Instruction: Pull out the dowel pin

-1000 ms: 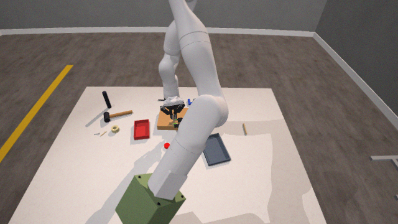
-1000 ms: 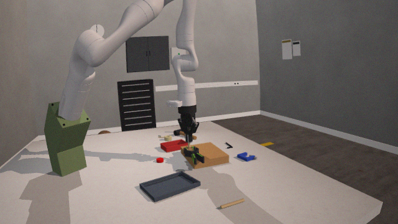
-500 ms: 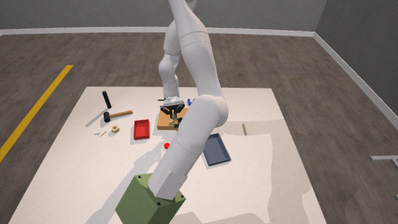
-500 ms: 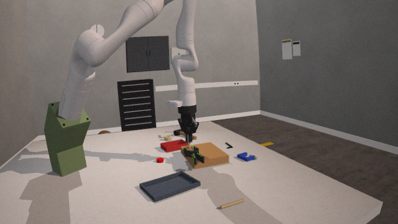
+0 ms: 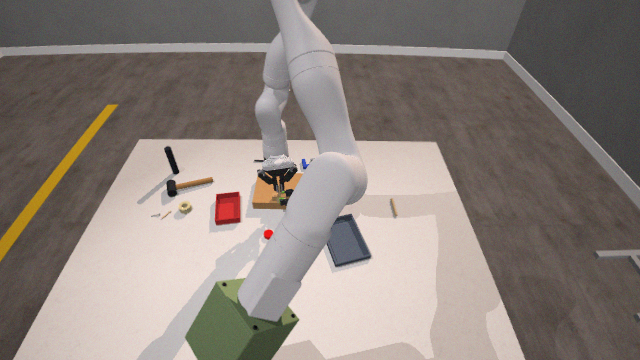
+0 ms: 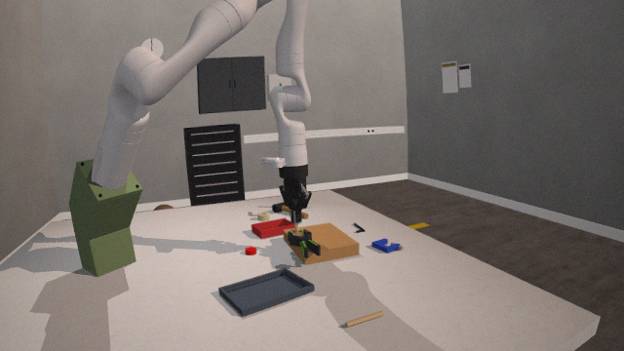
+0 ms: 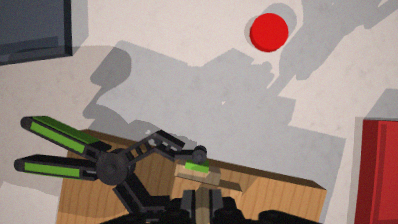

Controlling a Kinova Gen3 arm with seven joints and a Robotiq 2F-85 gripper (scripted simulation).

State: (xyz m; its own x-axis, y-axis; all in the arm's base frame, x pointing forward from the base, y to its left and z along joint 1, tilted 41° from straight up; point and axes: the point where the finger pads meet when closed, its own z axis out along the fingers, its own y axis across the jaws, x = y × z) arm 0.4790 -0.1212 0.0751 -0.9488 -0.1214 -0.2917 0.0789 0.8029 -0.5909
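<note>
Pale tabletop (image 5: 125, 270) (image 6: 171, 297) (image 7: 175, 30); dowel pin (image 6: 296, 226) (image 7: 202, 204) upright between jaws, over bench board (image 5: 262, 196) (image 6: 336, 237) (image 7: 295, 196).

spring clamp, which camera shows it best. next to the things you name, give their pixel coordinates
The wrist view: the spring clamp (image 5: 284, 198) (image 6: 303, 242) (image 7: 112, 168) shows its green-lined handles, pivot and a green pad by the small block. The exterior view shows the handles, but small; the top view shows only a bit beside the arm (image 5: 320, 200).

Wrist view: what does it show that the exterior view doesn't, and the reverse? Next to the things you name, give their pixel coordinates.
Only wrist: the clamp's green jaw pad (image 7: 197, 166) at a pale wooden piece (image 7: 197, 174).
Only exterior: hammer (image 6: 294, 212), blue part (image 6: 385, 246), loose wooden rod (image 6: 364, 319).
Both: gripper (image 6: 295, 221) (image 7: 202, 205) shut on the dowel pin (image 6: 296, 227) (image 7: 202, 209), spring clamp (image 6: 299, 238) (image 7: 112, 169), bench board (image 6: 331, 240) (image 7: 280, 196), red tray (image 6: 265, 232) (image 7: 387, 170), red disc (image 6: 251, 251) (image 7: 269, 32), dark tray (image 6: 268, 292) (image 7: 32, 22).
</note>
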